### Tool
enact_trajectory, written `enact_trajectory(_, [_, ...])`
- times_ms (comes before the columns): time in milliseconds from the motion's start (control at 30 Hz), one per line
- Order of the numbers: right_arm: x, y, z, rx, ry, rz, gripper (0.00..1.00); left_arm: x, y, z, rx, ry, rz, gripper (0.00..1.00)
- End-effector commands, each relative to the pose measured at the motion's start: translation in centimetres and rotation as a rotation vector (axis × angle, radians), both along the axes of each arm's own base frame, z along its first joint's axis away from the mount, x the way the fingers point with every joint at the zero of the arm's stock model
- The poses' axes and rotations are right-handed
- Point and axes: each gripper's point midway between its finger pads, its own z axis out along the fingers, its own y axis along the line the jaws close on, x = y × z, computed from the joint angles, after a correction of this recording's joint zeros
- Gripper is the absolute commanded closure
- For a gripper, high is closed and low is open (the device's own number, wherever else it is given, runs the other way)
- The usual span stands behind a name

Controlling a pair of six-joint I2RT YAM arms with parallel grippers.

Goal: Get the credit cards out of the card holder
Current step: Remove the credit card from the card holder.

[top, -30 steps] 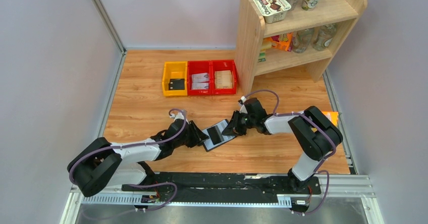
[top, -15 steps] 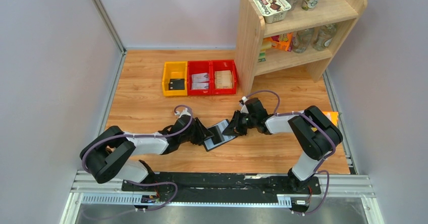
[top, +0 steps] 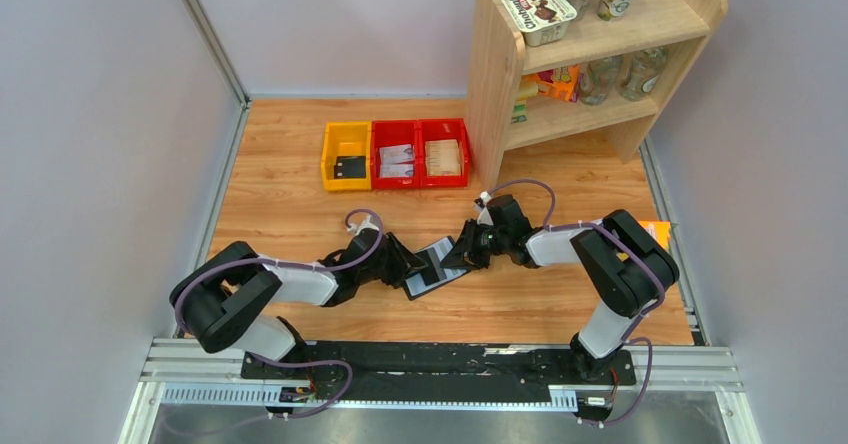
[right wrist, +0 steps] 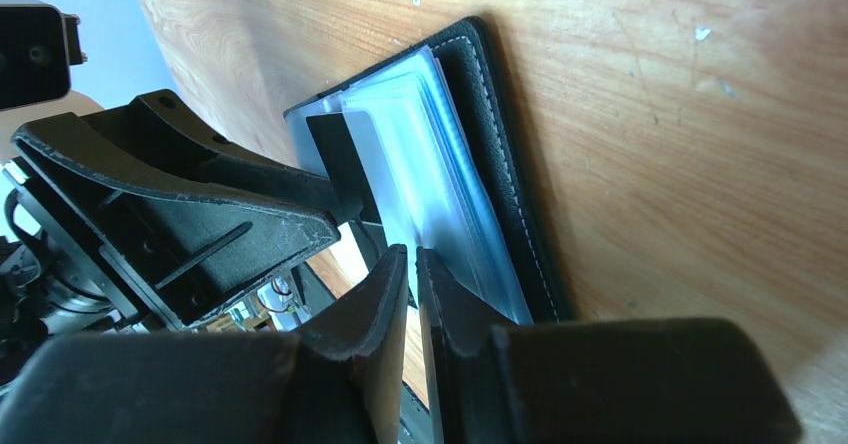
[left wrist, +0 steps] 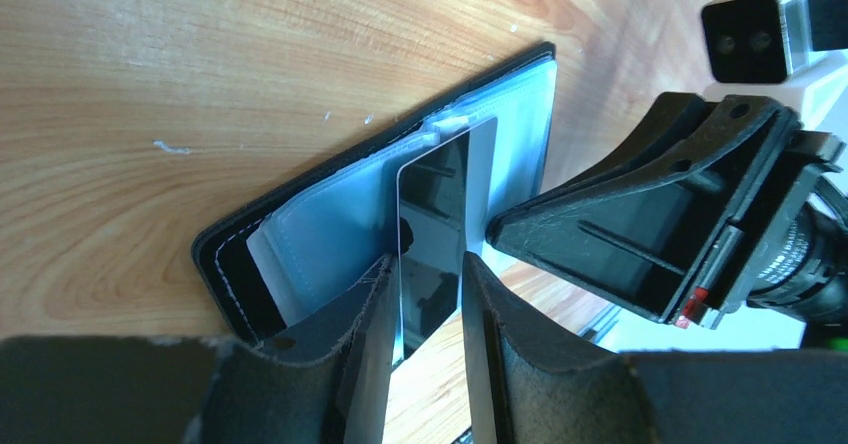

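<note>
One credit card (left wrist: 445, 184) lies between the left end effector's (left wrist: 427, 264) parted fingers, grip unclear

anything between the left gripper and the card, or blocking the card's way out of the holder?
Nothing visible. The card already sits between the fingers of the left gripper, which are not yet closed on it, its far end still in the holder. The right gripper pinches the holder's opposite edge, away from the pull path.
</note>
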Motion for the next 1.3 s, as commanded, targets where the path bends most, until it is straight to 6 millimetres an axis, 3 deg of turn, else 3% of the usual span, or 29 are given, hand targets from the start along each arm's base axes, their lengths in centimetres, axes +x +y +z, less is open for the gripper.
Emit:
enact_trajectory(0, [-1.7, -3.0, -4.5, -0.162, 0.091, -0.045, 0.82, -0.3, 0.3, -1.1, -0.06, 0.0, 0.036, 0.62])
enact_trajectory(267, [-1.7, -3.0, -4.6, -0.157, 0.092, -0.041, 0.82, 0.4, -0.6, 1.1, -0.192, -0.118, 0.029, 0.77])
enact_trajectory(633, [-1.7, -2.9, -4.5, -0.153, 0.089, -0.039, 0.82, 1.2, -2.3, 3.8, -0.229, -0.241, -0.054, 0.85])
enact_trajectory(867, [-1.7, -2.9, -4.4, -0.151, 0.085, -0.037, 0.82, 1.1, -2.4, 3.3, -0.225, -0.247, -0.067, 0.85])
enact_trajectory(967, [-1.7, -2.9, -4.4, -0.151, 0.086, -0.039, 0.82, 1.1, -2.1, 3.3, -0.222, -0.251, -0.061, 1.0])
enact_trajectory(1167, [-1.5, -2.8, -4.1, -0.146, 0.078, -0.039, 0.82, 0.3, -0.7, 2.7, -0.153, -0.261, -0.069, 1.0])
enact_trajectory(1200, [-1.4, -2.8, -3.9, -0.145, 0.074, -0.041, 0.82, 0.0, -0.3, 1.8, -0.111, -0.235, -0.077, 1.0])
enact_trajectory(1233, [-1.2, -2.7, -3.6, -0.139, 0.065, -0.04, 0.82, 0.0, -0.2, 2.5, -0.102, -0.265, -0.088, 1.0])
enact_trajectory(1267, [-1.1, -2.6, -3.3, -0.137, 0.056, -0.038, 0.81, -0.4, 0.3, 1.7, -0.057, -0.239, -0.096, 1.0])
